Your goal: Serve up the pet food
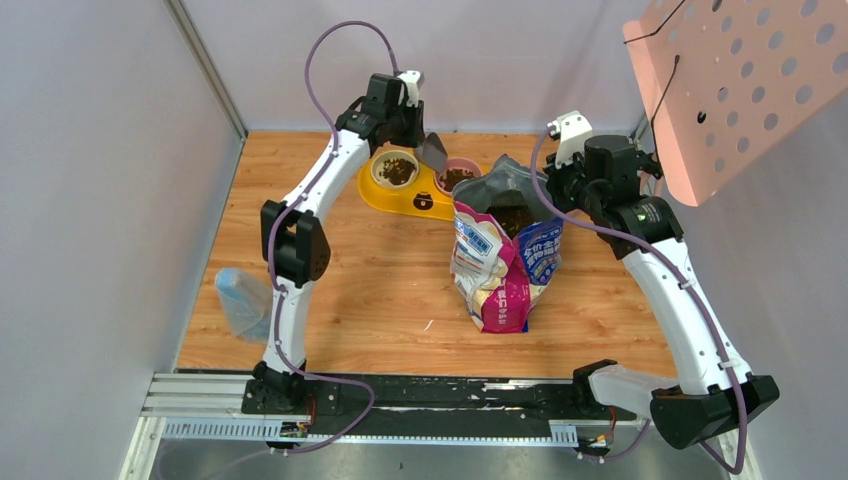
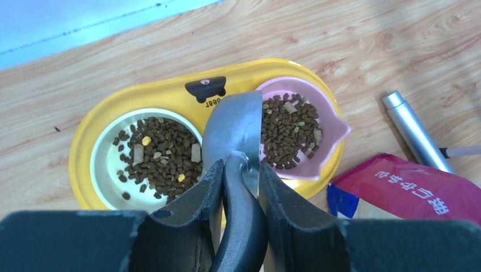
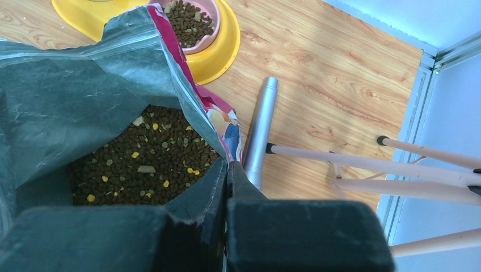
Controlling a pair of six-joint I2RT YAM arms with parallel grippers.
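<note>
- My left pincer (image 2: 241,170) is pinching the dark handle of the grey scoop (image 2: 235,127); the jaws stand part-way apart with the handle filling the gap.
- The scoop's long axis runs straight up the left wrist frame. Its blade sits over the ridge between the white bowl (image 2: 105,164) and the pink bowl (image 2: 332,127). I see bare metal on it and no grains.
- The pet food (image 2: 161,156) lies in both bowls of the yellow feeder (image 2: 164,93), left and right of the blade. A bigger heap shows deep in the open bag (image 3: 85,73), centre-left of the right wrist frame.
- My right pincer (image 3: 227,167) is pressed together on the bag's rim at the lower centre of that frame, holding the mouth open.
- From overhead, the bag mouth lies down and to the right of the left pincer, just beside the feeder. If another helping is wanted, I judge the left arm should make that dip.
- In the way are the bag's raised near lip and my right pincer on its right edge, so I would enter from the feeder side.
- A silver tube (image 3: 261,124) lies on the wood just right of the bag, with pale pink legs (image 3: 363,161) beyond it. Neither lies between the scoop and the bag mouth.
</note>
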